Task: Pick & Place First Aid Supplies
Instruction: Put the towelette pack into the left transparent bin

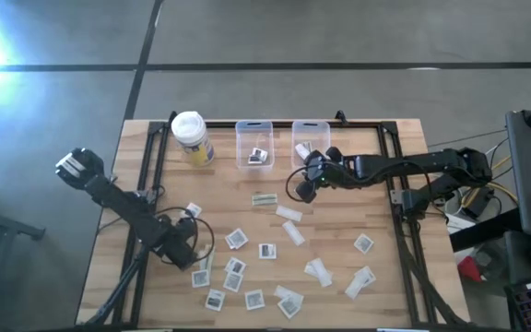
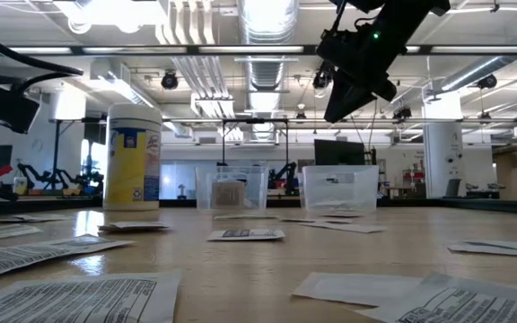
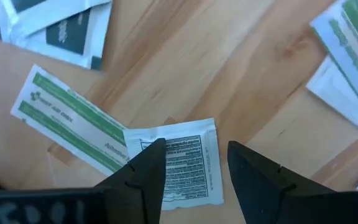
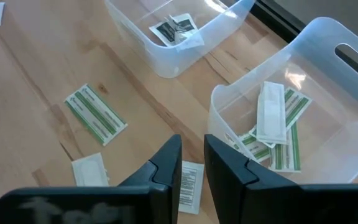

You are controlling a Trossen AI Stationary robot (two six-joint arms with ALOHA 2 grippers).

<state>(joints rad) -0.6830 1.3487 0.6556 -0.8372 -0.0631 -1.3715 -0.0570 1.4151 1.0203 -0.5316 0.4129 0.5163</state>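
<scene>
The first aid supplies, small flat white packets (image 1: pixel 267 251) and strips (image 1: pixel 289 213), lie scattered on the wooden table. My left gripper (image 3: pixel 196 148) points down, open, just over a square printed packet (image 3: pixel 188 168). That packet lies on one end of a green-striped strip (image 3: pixel 73 121). I cannot tell whether the fingers touch it. My right gripper (image 4: pixel 192 142) hangs above the table before the two clear bins, its fingers a narrow gap apart with nothing between them. The right bin (image 4: pixel 353 124) holds several strips (image 4: pixel 278 121). The left bin (image 4: pixel 160 62) holds square packets (image 4: pixel 174 30).
A yellow container with a white lid (image 1: pixel 192 138) stands at the far left, beside the bins (image 1: pixel 254 143). More packets lie close around my left gripper (image 1: pixel 196 258). A white packet (image 4: pixel 188 183) lies on the table under my right gripper (image 1: pixel 300 189).
</scene>
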